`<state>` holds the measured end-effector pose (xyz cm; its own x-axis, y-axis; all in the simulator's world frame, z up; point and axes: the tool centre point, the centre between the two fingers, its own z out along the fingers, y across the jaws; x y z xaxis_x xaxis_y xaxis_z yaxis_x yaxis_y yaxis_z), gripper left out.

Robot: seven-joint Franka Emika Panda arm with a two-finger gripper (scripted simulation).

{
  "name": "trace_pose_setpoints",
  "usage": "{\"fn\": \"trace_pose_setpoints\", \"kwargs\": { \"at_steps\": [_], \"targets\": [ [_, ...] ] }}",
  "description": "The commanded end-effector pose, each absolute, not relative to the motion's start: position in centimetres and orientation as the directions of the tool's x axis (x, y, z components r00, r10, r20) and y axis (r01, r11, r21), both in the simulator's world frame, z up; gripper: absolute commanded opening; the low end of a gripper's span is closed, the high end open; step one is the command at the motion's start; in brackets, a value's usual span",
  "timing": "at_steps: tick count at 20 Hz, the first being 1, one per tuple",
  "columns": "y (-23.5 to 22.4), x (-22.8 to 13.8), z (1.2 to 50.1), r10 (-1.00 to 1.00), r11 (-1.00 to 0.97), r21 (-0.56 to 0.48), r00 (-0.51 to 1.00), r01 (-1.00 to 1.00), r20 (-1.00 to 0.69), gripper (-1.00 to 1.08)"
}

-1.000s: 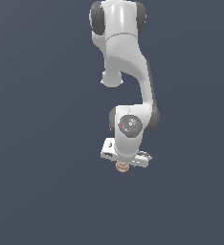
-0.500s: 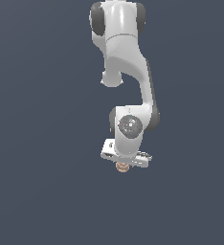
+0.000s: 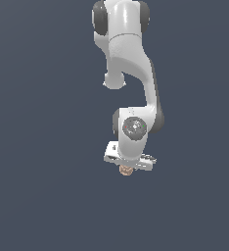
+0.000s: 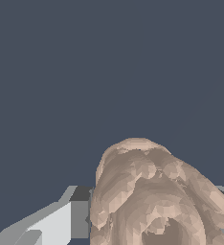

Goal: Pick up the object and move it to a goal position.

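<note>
Against flat slate-grey ground, our gripper (image 3: 126, 168) appears clamped on the ridged tan object (image 3: 126, 170), fingers (image 4: 61, 222) pressed alongside.

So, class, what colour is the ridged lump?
Tan-brown; the lump shows best in the wrist view.

You're looking at a glossy white arm (image 3: 128, 54) made of chunky rounded links, with dark grey or black bands at the joints up top and around the wrist. There's a round dark grey cap (image 3: 134, 127) on the wrist with a few tiny coloured specks on it, too small to read. Below that sits the flat white gripper (image 3: 126, 168), and in the wrist view you get one finger (image 4: 61, 222) as a white block with grey edges.
</note>
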<state>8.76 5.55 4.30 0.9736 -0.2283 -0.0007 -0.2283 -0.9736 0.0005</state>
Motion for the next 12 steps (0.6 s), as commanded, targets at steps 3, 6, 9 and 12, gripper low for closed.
{"fn": "trace_pose_setpoints", "kwargs": {
  "at_steps": [3, 6, 9, 12],
  "targets": [
    [6.7, 8.0, 5.0, -0.227, -0.974, 0.000, 0.974, -0.227, 0.000, -1.00],
    [7.9, 7.2, 5.7, -0.227, -0.974, 0.000, 0.974, -0.227, 0.000, -1.00],
    [9.7, 6.0, 6.8, -0.227, -0.974, 0.000, 0.974, -0.227, 0.000, -1.00],
    [11.9, 4.4, 8.1, -0.227, -0.974, 0.000, 0.974, -0.227, 0.000, -1.00]
  ]
}}
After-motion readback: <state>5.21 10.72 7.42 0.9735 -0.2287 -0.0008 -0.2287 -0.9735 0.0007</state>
